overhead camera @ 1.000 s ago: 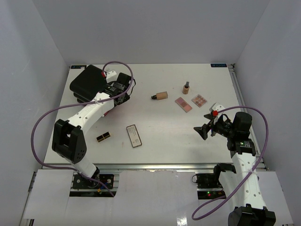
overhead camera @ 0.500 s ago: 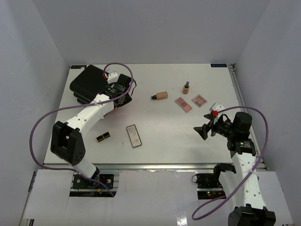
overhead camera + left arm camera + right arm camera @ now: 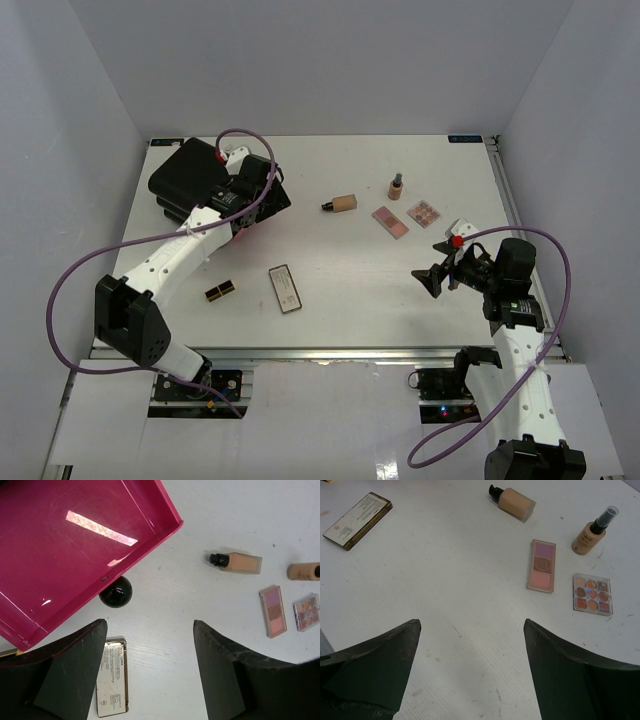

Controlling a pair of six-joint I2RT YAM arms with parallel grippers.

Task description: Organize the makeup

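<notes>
The left end effector (image 3: 150, 640) is shown open in the left wrist view: its two dark fingers are spread wide and nothing is held between them. In the top view it is placed at the upper left of the counter (image 3: 340, 260), at the right edge of the black-and-pink case (image 3: 186, 176). The case's pink tray (image 3: 75, 540) fills the upper left of the wrist view. A small round black item (image 3: 116, 591) is seen at the tray's lower edge; what it is cannot be told. The right end effector (image 3: 470, 630) is likewise open and empty, and is held at the right of the top view, well apart from the makeup. The makeup is spread over the counter. The beige foundation tube (image 3: 342, 203) is laid on its side at upper centre, and the tan bottle (image 3: 397, 186) stands to its right. The pink palette (image 3: 390, 221) and the multi-shade palette (image 3: 425, 213) are laid near each other below the bottle. The dark-framed rectangular palette (image 3: 285, 288) is found lower, near the centre, with the gold-and-black lipsticks (image 3: 221, 290) to its left.
</notes>
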